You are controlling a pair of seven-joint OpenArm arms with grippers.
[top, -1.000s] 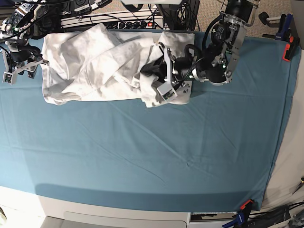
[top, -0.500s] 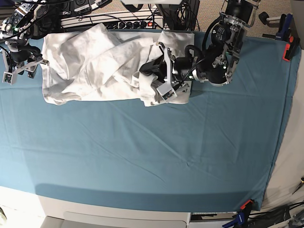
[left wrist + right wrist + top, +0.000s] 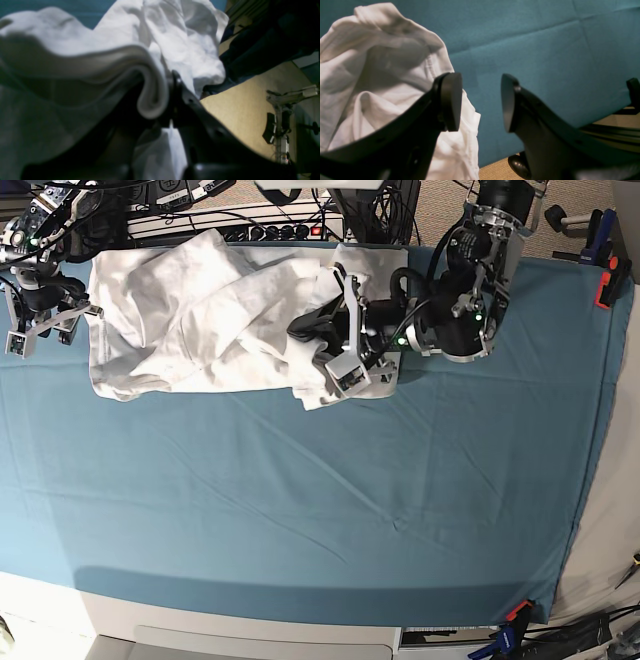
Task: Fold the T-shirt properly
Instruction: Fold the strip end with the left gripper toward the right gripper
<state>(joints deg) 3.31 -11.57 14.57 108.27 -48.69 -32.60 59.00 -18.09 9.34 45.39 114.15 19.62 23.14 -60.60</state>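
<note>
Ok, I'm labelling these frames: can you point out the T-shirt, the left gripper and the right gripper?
T-shirt [image 3: 170,310]: base view, on its spread white body.
Left gripper [image 3: 168,100]: left wrist view, where the jaws pinch a fold of cloth.
Right gripper [image 3: 481,102]: right wrist view, in the gap between its open jaws.

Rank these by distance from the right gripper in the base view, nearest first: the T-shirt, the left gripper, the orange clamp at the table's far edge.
From the right gripper:
1. T-shirt: its edge lies just beside it.
2. Left gripper: mid-table, clamped on the shirt's other end.
3. Orange clamp: at the opposite edge of the table.
</note>
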